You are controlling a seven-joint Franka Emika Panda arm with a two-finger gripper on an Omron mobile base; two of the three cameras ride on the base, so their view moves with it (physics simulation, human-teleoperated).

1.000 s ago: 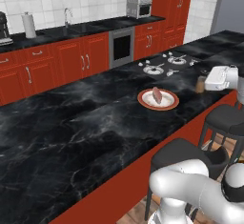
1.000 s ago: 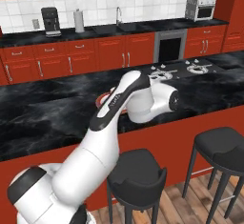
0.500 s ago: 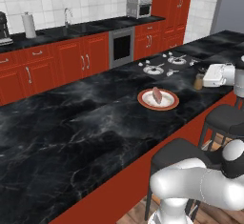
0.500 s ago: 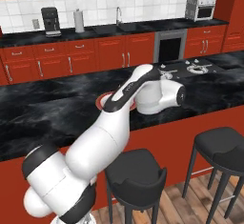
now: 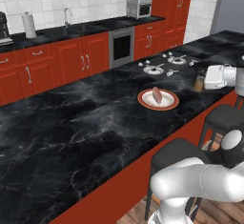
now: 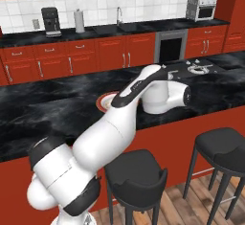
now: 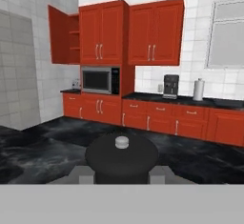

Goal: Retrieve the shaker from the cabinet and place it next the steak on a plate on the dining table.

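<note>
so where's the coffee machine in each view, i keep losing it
Left base view: coffee machine at the far left edge, on the back wall counter.
Right base view: coffee machine at upper left, on the same counter.
Hand view: coffee machine right of centre, below the red wall cabinets.
Shared landmark: the paper towel roll stands just to its right in each.

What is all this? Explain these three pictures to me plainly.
It is a computer-rendered kitchen with a white robot arm on a driving base. Two pictures come from cameras on the base, behind the arm to left and right; the third looks along the gripper. On the black dining table lies a plate with a steak. The gripper is shut on the shaker, off to the side of the plate, not yet on it.
</note>
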